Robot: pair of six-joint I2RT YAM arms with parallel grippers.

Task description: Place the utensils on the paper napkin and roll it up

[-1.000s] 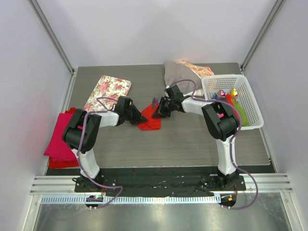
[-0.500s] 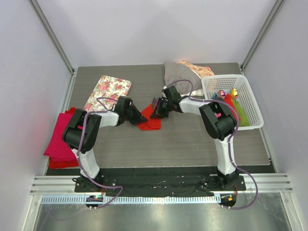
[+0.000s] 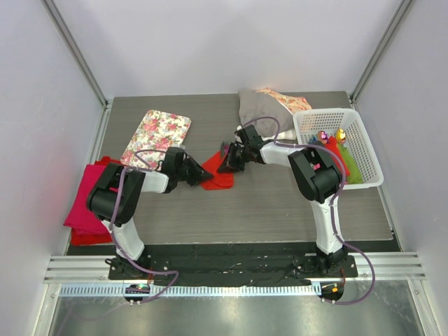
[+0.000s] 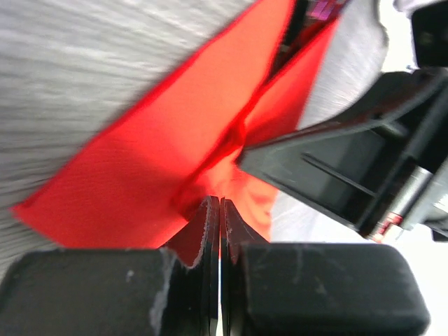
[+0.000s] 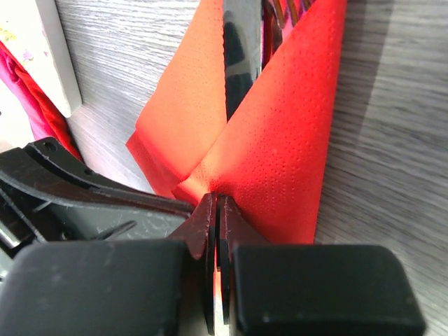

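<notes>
The paper napkin (image 3: 220,180) is a bright red sheet on the table's middle, partly folded up over the utensils. My left gripper (image 3: 207,174) is shut and pinches the napkin's left fold (image 4: 140,168); its tips (image 4: 220,203) meet on the paper. My right gripper (image 3: 223,166) is shut on the opposite fold (image 5: 280,140); its tips (image 5: 218,199) also close on the paper. A dark shiny utensil (image 5: 238,63) lies inside the fold, with purple tines beside it. The utensil ends (image 3: 225,150) stick out at the far side. The two grippers nearly touch.
A floral board (image 3: 157,133) lies at back left. A magenta-red folded cloth stack (image 3: 87,199) sits at the left edge. A grey cushion (image 3: 262,105) is at the back. A white basket (image 3: 367,150) with coloured rolls stands at right.
My left arm has shifted a little to the left with its grip kept. My right gripper has edged left, toward the left gripper. The napkin folds stay pinched.
</notes>
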